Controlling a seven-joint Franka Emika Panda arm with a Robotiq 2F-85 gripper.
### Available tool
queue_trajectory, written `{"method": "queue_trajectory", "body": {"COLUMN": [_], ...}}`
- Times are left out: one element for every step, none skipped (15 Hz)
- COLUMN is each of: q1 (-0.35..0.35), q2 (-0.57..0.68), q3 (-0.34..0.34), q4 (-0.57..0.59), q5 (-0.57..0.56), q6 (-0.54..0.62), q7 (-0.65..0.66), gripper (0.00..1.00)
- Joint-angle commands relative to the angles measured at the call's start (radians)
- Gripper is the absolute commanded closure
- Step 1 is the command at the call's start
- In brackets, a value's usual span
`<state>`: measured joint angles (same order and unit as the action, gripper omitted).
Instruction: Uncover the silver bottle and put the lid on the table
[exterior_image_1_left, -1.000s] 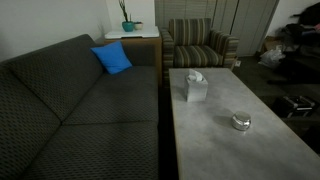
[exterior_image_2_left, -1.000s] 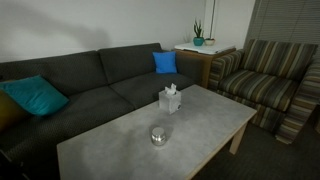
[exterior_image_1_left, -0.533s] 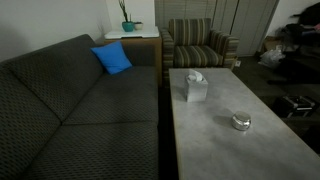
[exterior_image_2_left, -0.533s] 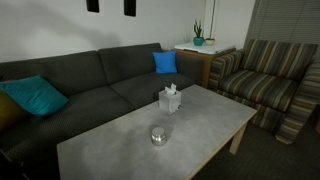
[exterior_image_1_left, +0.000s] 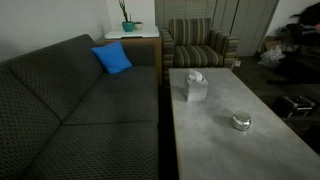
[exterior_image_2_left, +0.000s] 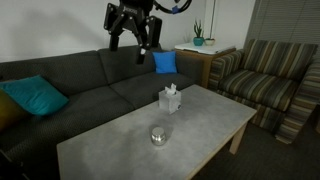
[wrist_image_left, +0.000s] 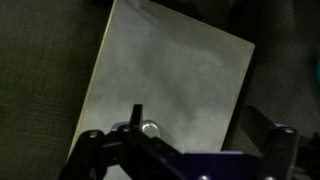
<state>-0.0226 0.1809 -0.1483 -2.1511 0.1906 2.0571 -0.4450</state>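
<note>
Grey, mottled, stone-like surface forms the long rectangular tabletop in an exterior view. On it stands the silver bottle, small, squat and shiny, with the domed lid closed on its top. Well apart from it is a white cube-shaped tissue box. Beside the tabletop runs a dark sofa of coarse woven fabric with a blue cushion; this view looks the same as half a second ago. In an exterior view the black gripper hangs high over the tabletop, its fingers spread and released. Half a second ago only two dark tips showed at the upper edge, so it has come down. The bottle stays near the middle of the tabletop, and the tissue box is behind it. In the wrist view the tabletop is a tilted pale rectangle with dark fabric around it. The bottle is a small round bright spot near its lower edge, and the fingers stand wide apart at the bottom, not touching it.
</note>
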Motion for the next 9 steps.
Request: {"method": "queue_trajectory", "body": {"q1": [-0.052,-0.06,-0.056,-0.061,-0.064,-0.066,-0.068,-0.069,-0.07], "q2": [0.126,0.144,0.096,0.12,0.136,0.144,0.144,0.143,0.143], "q3": [0.07,0.081,0.083,0.092,0.096,0.098,0.098,0.097,0.097], "q4": [0.069,0.079,0.038,0.049,0.058,0.062,0.065,0.067,0.068], "q5": [0.091,0.108,0.062,0.073,0.077,0.078,0.079,0.079,0.079], "q6": [-0.01,-0.018,0.0,0.0,0.0,0.001,0.001,0.0,0.0], "q7": [-0.01,0.014,0.014,0.019,0.022,0.023,0.023,0.023,0.023], "gripper": [0.0,0.0,0.0,0.0,0.0,0.0,0.0,0.0,0.0]}}
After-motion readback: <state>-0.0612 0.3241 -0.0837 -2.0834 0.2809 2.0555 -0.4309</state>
